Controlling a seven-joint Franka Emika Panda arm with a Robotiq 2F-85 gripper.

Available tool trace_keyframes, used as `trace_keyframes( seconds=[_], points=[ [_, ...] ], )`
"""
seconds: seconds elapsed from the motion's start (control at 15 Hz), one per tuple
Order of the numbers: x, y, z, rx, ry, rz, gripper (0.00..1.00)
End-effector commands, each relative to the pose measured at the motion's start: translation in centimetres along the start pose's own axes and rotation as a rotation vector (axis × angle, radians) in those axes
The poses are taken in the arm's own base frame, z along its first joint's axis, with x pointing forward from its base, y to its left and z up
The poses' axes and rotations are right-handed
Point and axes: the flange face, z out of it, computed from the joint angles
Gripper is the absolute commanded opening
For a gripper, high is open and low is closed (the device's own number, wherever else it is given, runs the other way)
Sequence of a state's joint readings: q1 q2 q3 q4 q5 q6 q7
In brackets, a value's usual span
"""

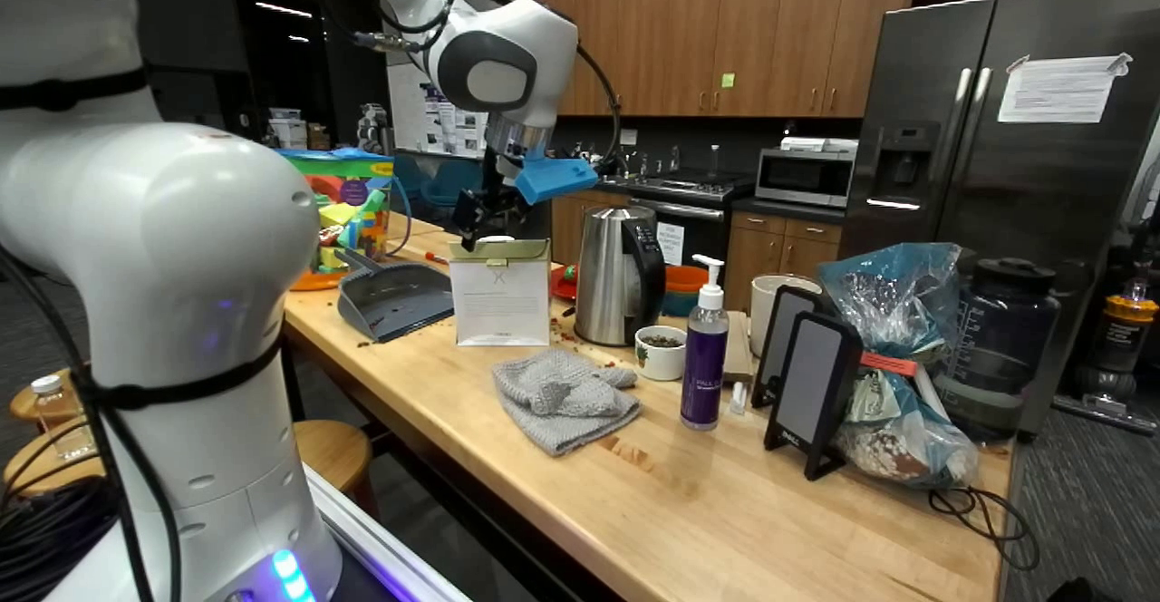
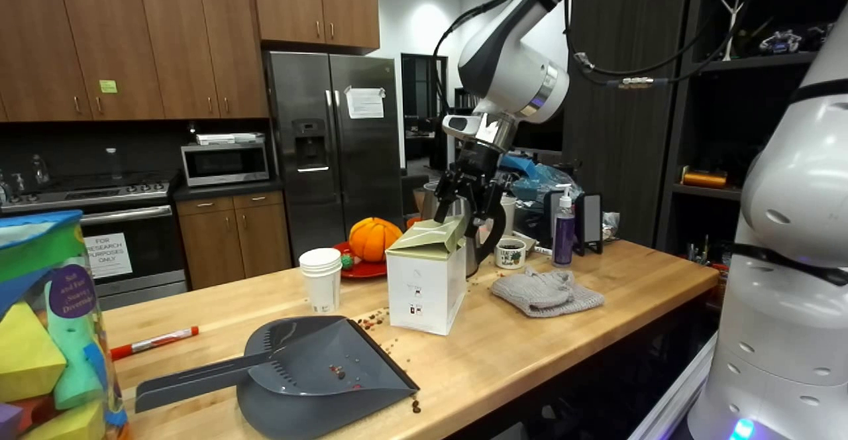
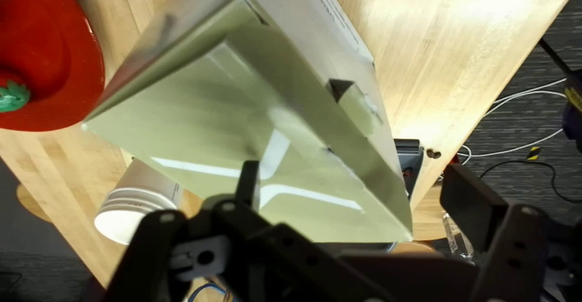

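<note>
A white box (image 1: 500, 303) with a pale green lid stands upright on the wooden table in both exterior views. In an exterior view my gripper (image 2: 464, 218) is directly above and beside the lid (image 2: 429, 238), fingers pointing down. The wrist view has the gripper (image 3: 361, 193) open, its fingers wide apart. One dark fingertip (image 3: 248, 181) lies over the lid, and whether it touches cannot be told; the opposite finger (image 3: 473, 202) is out past the lid's corner. A small green tab (image 3: 359, 108) sticks out from the box's side. The lid looks creased and only partly closed over the box, hiding its inside.
Close to the box stands a steel kettle (image 1: 603, 280). A grey dustpan (image 2: 318, 387) with crumbs, stacked paper cups (image 2: 324, 284), a red plate (image 3: 68, 65), a grey cloth (image 1: 562, 398), a small bowl (image 1: 660, 362) and a purple pump bottle (image 1: 702, 371) surround it.
</note>
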State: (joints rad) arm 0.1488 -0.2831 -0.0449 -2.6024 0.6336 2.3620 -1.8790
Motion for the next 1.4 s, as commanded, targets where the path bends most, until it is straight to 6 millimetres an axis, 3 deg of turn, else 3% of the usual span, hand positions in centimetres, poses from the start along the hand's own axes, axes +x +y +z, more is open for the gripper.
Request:
trace_keyframes(
  seconds=[0.0,1.33],
  points=[
    [-0.14,0.13,0.62,-0.036,-0.001,-0.005,1.0],
    [0.35,0.44,0.9,-0.162,-0.018,-0.013,1.0]
  ],
)
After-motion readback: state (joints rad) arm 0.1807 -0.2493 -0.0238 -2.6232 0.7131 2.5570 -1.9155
